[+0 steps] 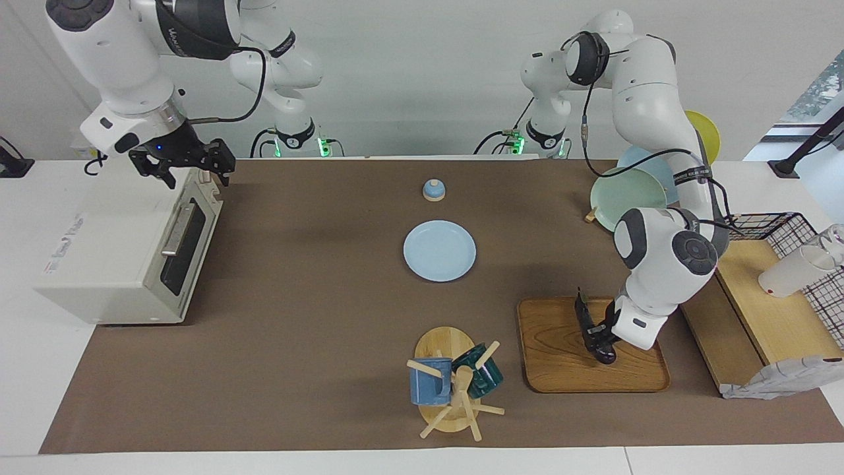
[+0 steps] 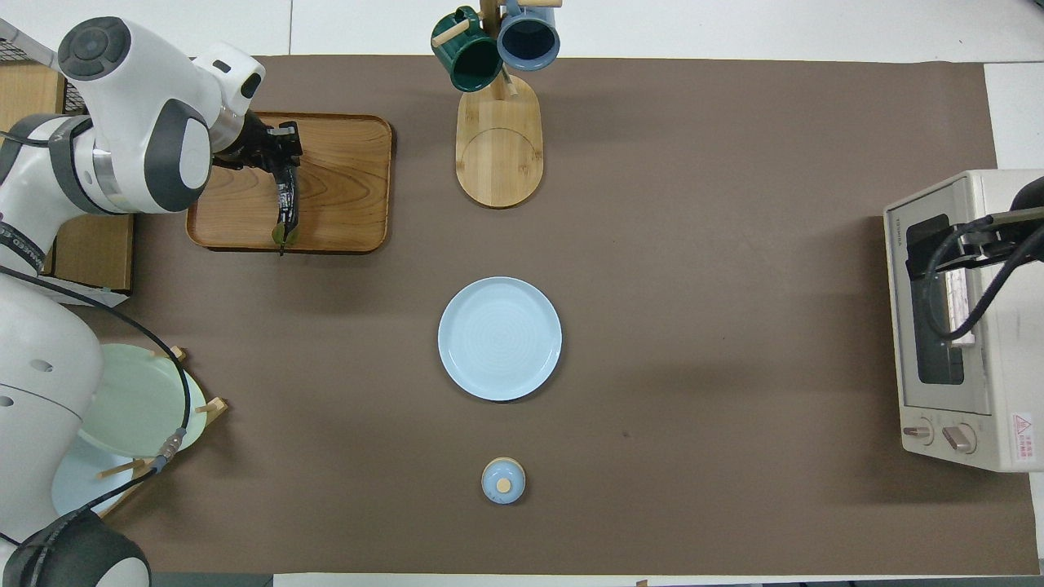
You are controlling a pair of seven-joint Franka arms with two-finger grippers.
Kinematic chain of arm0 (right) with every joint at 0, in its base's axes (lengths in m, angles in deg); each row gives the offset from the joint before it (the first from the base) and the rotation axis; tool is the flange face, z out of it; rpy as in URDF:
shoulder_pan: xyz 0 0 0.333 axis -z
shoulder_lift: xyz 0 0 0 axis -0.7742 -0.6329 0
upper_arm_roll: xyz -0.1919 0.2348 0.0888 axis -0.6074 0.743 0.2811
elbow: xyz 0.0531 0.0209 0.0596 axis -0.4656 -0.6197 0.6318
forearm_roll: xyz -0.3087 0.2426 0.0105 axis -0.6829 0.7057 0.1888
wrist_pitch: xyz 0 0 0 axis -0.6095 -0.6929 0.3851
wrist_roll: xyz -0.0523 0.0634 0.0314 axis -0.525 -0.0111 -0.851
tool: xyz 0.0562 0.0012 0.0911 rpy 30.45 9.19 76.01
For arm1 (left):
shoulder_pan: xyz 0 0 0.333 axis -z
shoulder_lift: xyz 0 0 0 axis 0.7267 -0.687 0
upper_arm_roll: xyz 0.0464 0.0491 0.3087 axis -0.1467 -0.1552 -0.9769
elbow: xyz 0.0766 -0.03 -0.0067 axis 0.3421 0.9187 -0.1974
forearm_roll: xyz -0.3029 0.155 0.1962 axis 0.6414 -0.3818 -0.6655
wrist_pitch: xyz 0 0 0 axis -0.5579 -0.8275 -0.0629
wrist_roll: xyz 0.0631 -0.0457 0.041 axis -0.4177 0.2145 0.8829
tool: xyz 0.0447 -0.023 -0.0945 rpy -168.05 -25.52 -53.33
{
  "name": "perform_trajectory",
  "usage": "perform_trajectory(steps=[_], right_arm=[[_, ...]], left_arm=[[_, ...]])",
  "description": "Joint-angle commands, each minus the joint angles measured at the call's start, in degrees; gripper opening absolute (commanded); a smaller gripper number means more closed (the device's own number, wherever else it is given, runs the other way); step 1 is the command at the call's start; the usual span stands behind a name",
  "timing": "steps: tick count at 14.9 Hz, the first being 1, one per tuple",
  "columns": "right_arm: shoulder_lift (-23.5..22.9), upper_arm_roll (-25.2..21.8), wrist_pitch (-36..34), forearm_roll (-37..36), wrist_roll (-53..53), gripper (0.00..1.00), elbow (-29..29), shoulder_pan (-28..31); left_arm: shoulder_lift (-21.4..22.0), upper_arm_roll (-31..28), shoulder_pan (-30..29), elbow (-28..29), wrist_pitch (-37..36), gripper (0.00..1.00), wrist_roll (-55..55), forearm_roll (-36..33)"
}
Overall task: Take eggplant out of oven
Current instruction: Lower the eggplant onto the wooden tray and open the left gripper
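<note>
Left gripper (image 1: 601, 333) is down on the wooden tray (image 1: 560, 369) w/ its fingers clamped on the eggplant (image 2: 285, 208), which lies across the tray w/ its stem tip pointing toward the robots, so the veg is already well apart from the oven (image 1: 125, 264) at the right arm's end of the table. Looks like the set-down step imo: best move is prob to let go only once the eggplant rests flat on the wood, then lift straight up so the fingers don't drag or roll it. Tray rim is low and the eggplant's tip sits close to the rim nearer the robots, so any sideways nudge could push it over. Plenty of open mat btw tray and the blue plate (image 1: 439, 251); the mug tree (image 1: 455, 386) stands just beside the tray, so avoid swinging that way. Right gripper (image 1: 188, 165) hovers over the oven's top corner, fingers look spread, just waiting. Oven door looks shut.
</note>
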State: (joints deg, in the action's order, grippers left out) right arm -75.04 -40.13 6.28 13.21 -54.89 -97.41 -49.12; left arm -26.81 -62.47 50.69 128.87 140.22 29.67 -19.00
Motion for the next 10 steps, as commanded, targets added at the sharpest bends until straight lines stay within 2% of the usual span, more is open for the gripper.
perform_trajectory(steps=[1,2,5,7,10], right_arm=[[0.0,-1.8,-1.0,0.8,-0.7,1.00,0.9,-1.9],[-0.1,-3.1,-0.9,0.8,-0.7,1.00,0.9,-2.9],[-0.6,-4.0,-0.9,0.9,-0.6,1.00,0.9,-3.6],[-0.7,-3.5,-0.6,1.0,-0.8,1.00,1.0,-2.7],[-0.7,-3.8,-0.5,1.4,-1.0,1.00,1.0,-2.0]], left_arm=[[-0.1,0.1,-0.1,0.4,1.9,0.02,-2.1,-1.3],[-0.1,0.1,-0.2,0.4,2.2,0.99,-2.3,-1.1],[0.6,0.1,-0.9,-0.1,-1.3,1.00,-2.2,-0.6],[2.8,-0.1,-1.1,-0.3,-4.9,1.00,-2.2,0.3],[9.3,-0.1,-2.1,0.6,-6.7,1.00,-1.5,0.3]])
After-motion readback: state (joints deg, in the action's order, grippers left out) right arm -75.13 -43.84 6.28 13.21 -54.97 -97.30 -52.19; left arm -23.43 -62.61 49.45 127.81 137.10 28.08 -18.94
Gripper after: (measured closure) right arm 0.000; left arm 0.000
